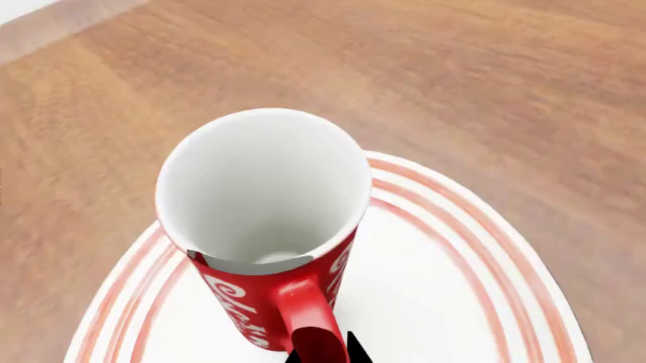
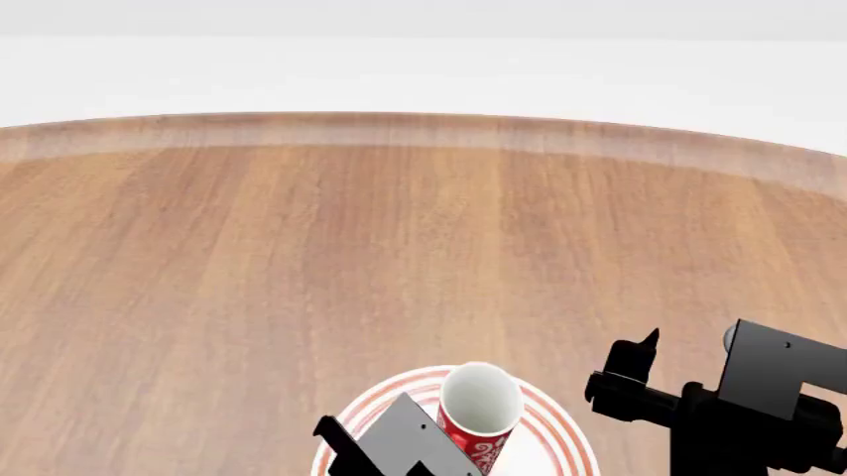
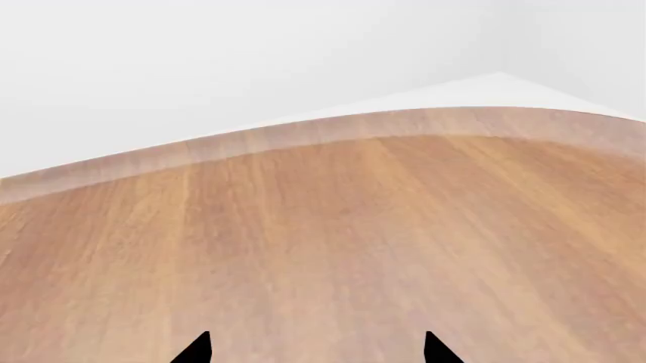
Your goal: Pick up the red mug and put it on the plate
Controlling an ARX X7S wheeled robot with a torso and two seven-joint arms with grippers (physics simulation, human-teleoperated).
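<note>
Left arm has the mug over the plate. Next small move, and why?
Probably open the left gripper and release. In the left wrist view the red mug stands upright within the plate, fingers at its handle; the head view agrees. Whether its base touches the plate is hidden, so ease down slightly first if unsure. The right gripper is open and idle.
</note>
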